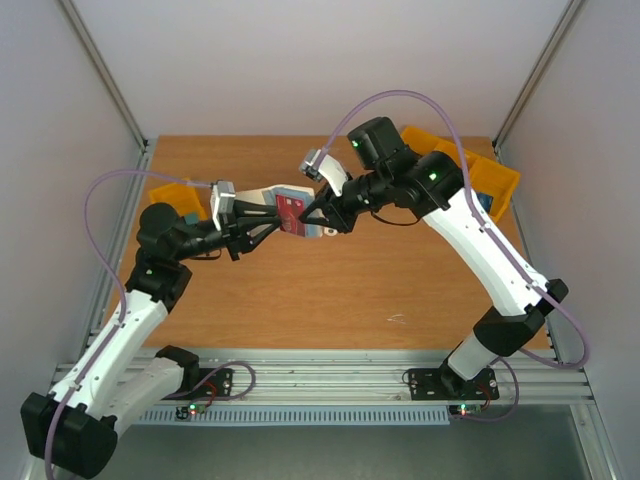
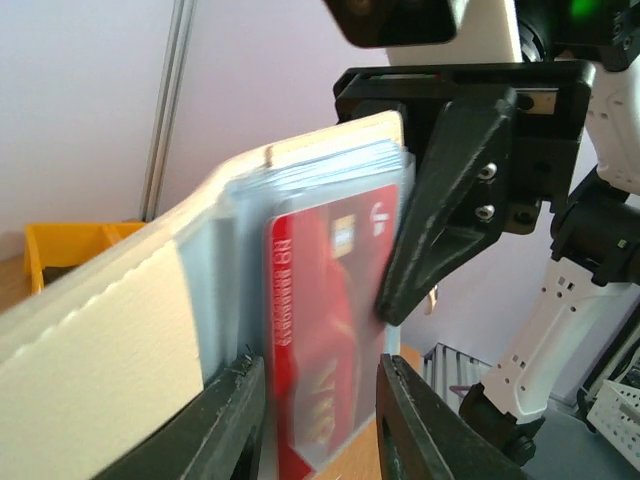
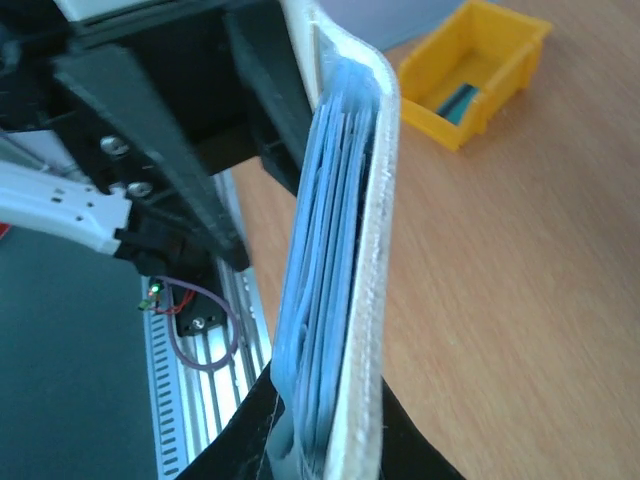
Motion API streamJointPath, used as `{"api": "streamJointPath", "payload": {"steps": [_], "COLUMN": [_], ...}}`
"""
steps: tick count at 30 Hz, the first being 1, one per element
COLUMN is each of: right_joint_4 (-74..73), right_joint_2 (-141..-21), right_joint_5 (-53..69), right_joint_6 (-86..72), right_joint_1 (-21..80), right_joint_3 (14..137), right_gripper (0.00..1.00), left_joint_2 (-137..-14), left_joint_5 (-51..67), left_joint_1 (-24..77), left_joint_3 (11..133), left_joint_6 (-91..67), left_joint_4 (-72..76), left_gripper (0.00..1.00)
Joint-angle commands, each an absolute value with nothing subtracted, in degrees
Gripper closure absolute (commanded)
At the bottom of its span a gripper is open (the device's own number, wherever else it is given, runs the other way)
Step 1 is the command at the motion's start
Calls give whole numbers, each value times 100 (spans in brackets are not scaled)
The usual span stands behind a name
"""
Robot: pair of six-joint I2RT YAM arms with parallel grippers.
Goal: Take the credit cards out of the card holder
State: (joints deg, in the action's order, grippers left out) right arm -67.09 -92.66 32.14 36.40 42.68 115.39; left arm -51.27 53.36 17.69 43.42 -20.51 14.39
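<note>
Left gripper (image 2: 318, 385) jaws flank the red plastic credit card (image 2: 330, 320) in the grey-beige folding card holder (image 2: 110, 340), though I cannot confirm contact; right gripper (image 3: 325, 440) clamps the holder, airborne over the wooden table's (image 1: 400, 290) far half.

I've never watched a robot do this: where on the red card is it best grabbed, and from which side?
Probably by the free end of the red card, which pokes out of the card holder, coming from the side opposite the right end effector clamping the holder. Being flat and thin, it suits a pinch across its faces.
</note>
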Motion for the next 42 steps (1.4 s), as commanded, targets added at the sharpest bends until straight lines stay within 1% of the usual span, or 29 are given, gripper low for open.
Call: {"api": "streamJointPath", "payload": {"steps": [1, 5, 9, 13, 16, 17, 19, 21, 31, 32, 33, 34, 37, 38, 42], "right_joint_4": [-6745, -6772, -6482, -6184, -6126, -6115, -6018, -5916, -5446, -5437, -5432, -5427, -5458, -5491, -5351], "right_joint_2": [-8935, -8872, -9018, -9089, -9180, -9218, -9294, -9344, -9593, -9623, -9646, -9664, -9664, -9641, -9422], "right_joint_5": [4269, 4568, 4936, 4786, 4494, 4427, 4317, 4206, 3703, 3701, 3745, 3809, 4079, 4199, 4968], "right_joint_6": [4445, 4607, 4398, 4348, 4311, 4280, 4150, 4020, 3586, 3567, 3561, 3557, 3626, 3659, 3511], "right_joint_1": [4341, 4330, 4333, 4333, 4327, 4307, 4277, 4233, 4148, 4148, 4136, 4135, 4116, 4074, 3692], "right_joint_3": [11576, 11584, 11663, 11647, 11719, 11740, 11735, 11741, 11890, 11924, 11953, 11968, 11965, 11924, 11578], "right_gripper": [99, 99, 99, 99, 99, 99, 99, 99, 99, 99, 99, 99, 98, 96, 78], "left_joint_2": [-5095, -5137, -5168, -5158, -5177, -5172, -5176, -5171, -5211, -5215, -5220, -5210, -5183, -5165, -5116], "left_joint_5": [5445, 5660, 5778, 6041, 6066, 6054, 6072, 6105, 6230, 6238, 6234, 6221, 6186, 6141, 5944], "left_joint_1": [1691, 1706, 1814, 1974, 2013, 2020, 2029, 2024, 2031, 2030, 2035, 2031, 2029, 2020, 1917], "left_joint_3": [4430, 4459, 4494, 4508, 4489, 4483, 4451, 4431, 4495, 4504, 4506, 4507, 4504, 4497, 4482], "left_joint_6": [-2330, -2292, -1971, -1890, -1838, -1844, -1878, -1881, -1770, -1763, -1752, -1743, -1747, -1755, -2113], "left_joint_4": [1646, 1725, 1623, 1766, 1912, 1991, 2093, 2167, 2314, 2311, 2311, 2305, 2285, 2287, 2385], "left_gripper": [68, 70, 82, 85, 98, 99, 98, 94, 89, 90, 97, 99, 100, 100, 100]}}
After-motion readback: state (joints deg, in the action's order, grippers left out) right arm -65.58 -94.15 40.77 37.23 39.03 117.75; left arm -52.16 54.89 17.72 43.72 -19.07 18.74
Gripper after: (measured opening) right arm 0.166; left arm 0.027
